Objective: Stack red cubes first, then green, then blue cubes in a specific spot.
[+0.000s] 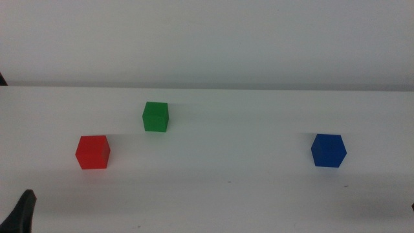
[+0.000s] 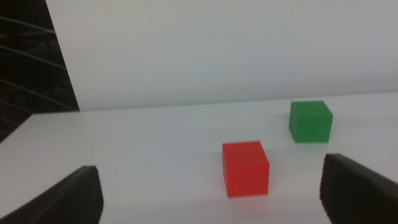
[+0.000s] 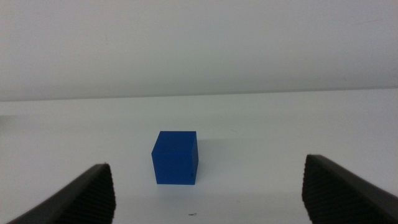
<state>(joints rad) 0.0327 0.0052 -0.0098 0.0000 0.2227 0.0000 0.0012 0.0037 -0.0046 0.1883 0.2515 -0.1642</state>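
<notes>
The red cube (image 1: 92, 152) sits on the white table at the front left, the green cube (image 1: 155, 116) behind it to the right, and the blue cube (image 1: 328, 150) far to the right. All three stand apart, none stacked. My left gripper (image 1: 22, 213) is moving at the bottom left corner. In the left wrist view it (image 2: 212, 208) is open and empty, with the red cube (image 2: 245, 168) just ahead and the green cube (image 2: 310, 121) beyond. My right gripper (image 3: 208, 202) is open and empty, facing the blue cube (image 3: 175, 157). No spot is marked on the tabletop.
The white table (image 1: 226, 175) ends at a pale back wall (image 1: 207, 39). A dark area (image 2: 31, 62) lies beyond the table's left side in the left wrist view.
</notes>
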